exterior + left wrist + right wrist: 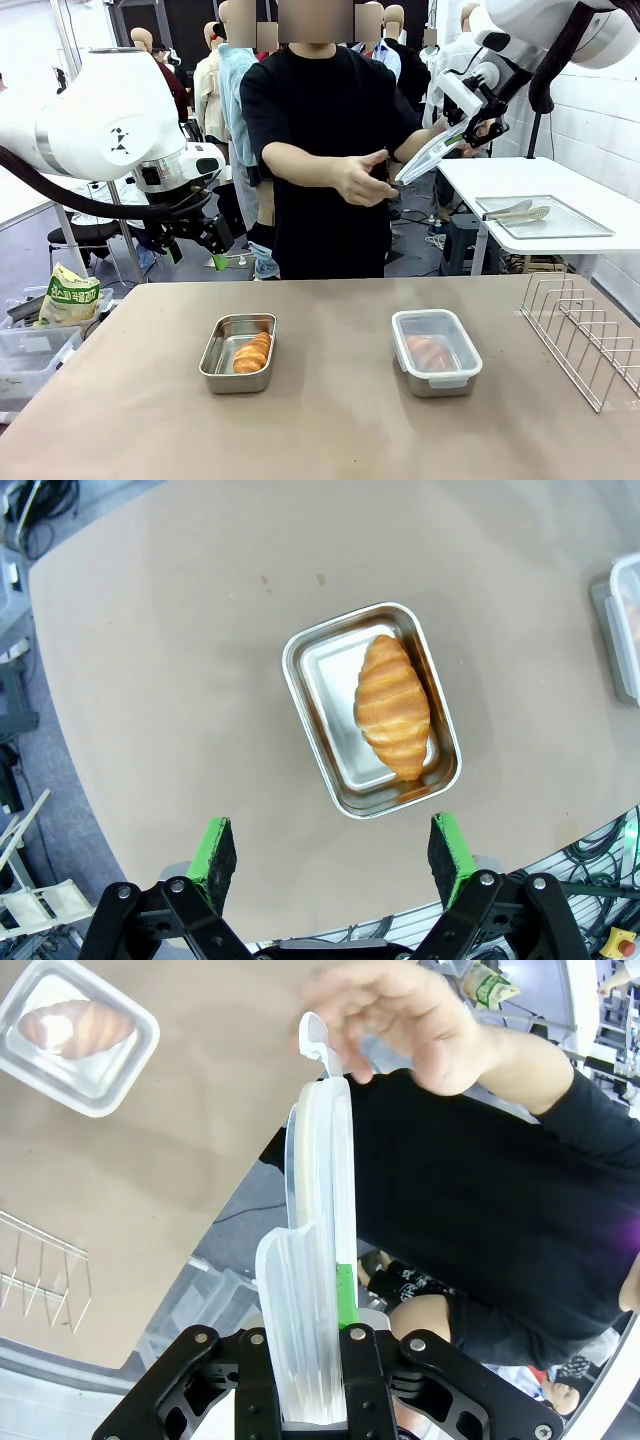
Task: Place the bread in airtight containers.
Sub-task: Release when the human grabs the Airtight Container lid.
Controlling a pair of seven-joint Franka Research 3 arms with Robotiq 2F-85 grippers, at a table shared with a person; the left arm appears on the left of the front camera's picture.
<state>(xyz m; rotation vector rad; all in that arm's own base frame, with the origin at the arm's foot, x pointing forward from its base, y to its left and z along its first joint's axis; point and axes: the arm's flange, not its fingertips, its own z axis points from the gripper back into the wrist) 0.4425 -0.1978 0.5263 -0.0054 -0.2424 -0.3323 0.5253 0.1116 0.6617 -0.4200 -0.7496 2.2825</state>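
Right gripper [320, 1360] clamps a clear lid [318, 1240], person's hand [410, 1020] at its far end; left gripper [335, 855], fingers apart, hangs above the open tin [330, 680] holding a croissant [392, 705].

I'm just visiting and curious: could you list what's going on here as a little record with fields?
Open tin: steel tin on the table, croissant inside, no lid
Closed tin: lidded tin, roll inside
Right gripper: shut on a clear lid, raised toward the person
Person's hand: reaching at that lid
Left gripper: open, above the open tin
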